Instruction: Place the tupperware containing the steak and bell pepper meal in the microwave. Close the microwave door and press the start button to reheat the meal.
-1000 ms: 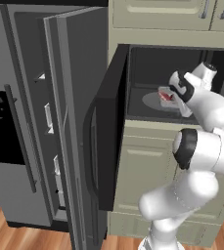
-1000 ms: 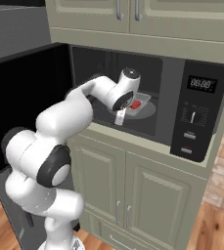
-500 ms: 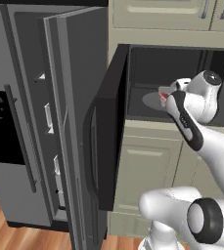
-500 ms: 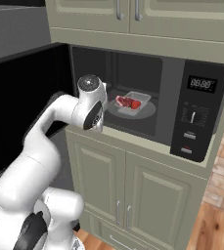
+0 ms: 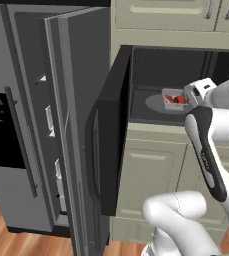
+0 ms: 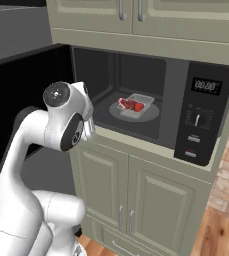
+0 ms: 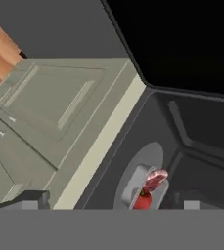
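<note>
Claw spread wide, empty, touching nothing; it sits outside the microwave front, just beside the cavity opening. Tupperware rests on the round turntable plate inside the cavity, steak and bell pepper meal showing red through its walls. In the hand view the tub lies near the bottom edge. Microwave door swung fully open, leftward, beside the open grey fridge door.

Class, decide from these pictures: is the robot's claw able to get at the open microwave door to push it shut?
Probably yes. The microwave door stands wide open, the claw is open and empty outside the cavity, and the tupperware sits clear on the turntable.
</note>
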{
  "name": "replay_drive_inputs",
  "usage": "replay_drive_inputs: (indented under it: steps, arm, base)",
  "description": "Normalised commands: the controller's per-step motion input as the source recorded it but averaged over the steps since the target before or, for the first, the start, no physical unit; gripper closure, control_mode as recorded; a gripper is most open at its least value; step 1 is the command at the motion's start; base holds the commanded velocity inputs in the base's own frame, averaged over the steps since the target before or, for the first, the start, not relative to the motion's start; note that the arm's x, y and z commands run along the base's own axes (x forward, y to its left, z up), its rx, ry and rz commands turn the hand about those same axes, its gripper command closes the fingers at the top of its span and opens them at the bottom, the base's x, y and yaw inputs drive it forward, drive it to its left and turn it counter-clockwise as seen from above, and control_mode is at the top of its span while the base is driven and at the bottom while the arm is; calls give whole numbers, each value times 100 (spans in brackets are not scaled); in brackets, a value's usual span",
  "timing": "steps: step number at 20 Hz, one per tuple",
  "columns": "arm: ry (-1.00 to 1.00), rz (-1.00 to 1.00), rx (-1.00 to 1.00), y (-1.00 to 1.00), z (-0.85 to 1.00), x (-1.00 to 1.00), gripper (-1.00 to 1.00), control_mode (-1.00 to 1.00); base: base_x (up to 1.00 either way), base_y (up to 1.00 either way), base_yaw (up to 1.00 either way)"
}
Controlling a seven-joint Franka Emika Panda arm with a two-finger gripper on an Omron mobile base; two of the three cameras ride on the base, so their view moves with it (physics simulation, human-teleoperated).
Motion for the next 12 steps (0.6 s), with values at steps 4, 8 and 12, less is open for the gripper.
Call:
replay_drive_inputs:
  steps: [4,8,12]
  arm:
    - [0,30,-39,0,55,-100,-100,-100]
    - [0,41,-46,0,52,-100,-100,-100]
    - [1,44,-53,0,50,-100,-100,-100]
  base:
    - [0,0,0]
    - [0,0,0]
    - [0,0,0]
